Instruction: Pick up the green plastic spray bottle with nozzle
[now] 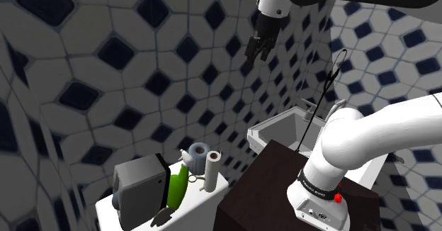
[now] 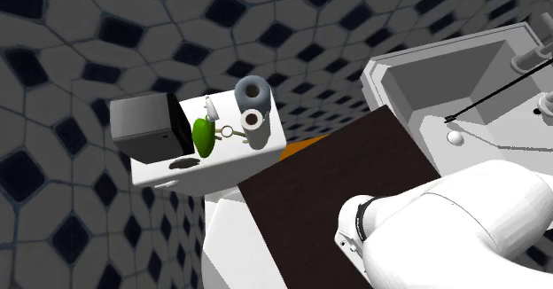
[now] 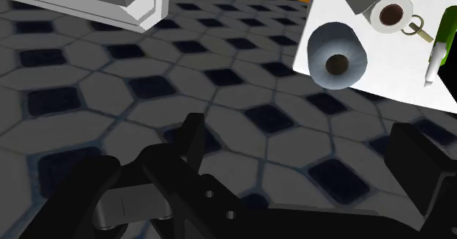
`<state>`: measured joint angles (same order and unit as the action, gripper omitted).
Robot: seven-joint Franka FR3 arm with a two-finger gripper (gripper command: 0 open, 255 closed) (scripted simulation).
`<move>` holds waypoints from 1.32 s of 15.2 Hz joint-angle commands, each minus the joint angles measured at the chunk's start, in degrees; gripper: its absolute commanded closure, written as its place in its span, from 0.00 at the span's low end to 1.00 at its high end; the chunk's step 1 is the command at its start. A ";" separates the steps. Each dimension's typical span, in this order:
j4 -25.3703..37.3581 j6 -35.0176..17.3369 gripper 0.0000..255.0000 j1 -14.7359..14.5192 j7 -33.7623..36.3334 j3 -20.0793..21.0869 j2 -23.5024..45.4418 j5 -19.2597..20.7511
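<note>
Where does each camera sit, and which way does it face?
Shoulder view: beside the stand, looking down at the green spray bottle; the arm and open gripper show.
Second exterior view: above the stand, facing the bottle; the white arm shows.
Wrist view: on the hand, looking down at tiles; black fingers show.
All three share the bottle.

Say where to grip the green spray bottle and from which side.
Probably the middle of the spray bottle, across its width, from above: it seems to stand upright, its nozzle is thin, and the grey box sits close beside it.
</note>
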<state>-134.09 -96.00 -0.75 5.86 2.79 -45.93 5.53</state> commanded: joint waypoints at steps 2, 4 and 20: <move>-1.57 -1.82 0.00 -0.48 -0.16 0.05 0.22 -0.44; -4.56 -5.52 0.00 -1.45 -0.52 0.16 0.86 -1.31; -19.71 -38.16 0.00 -10.46 -5.14 2.28 17.52 -9.09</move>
<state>-153.08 -131.50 -10.57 1.20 4.95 -30.18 -2.98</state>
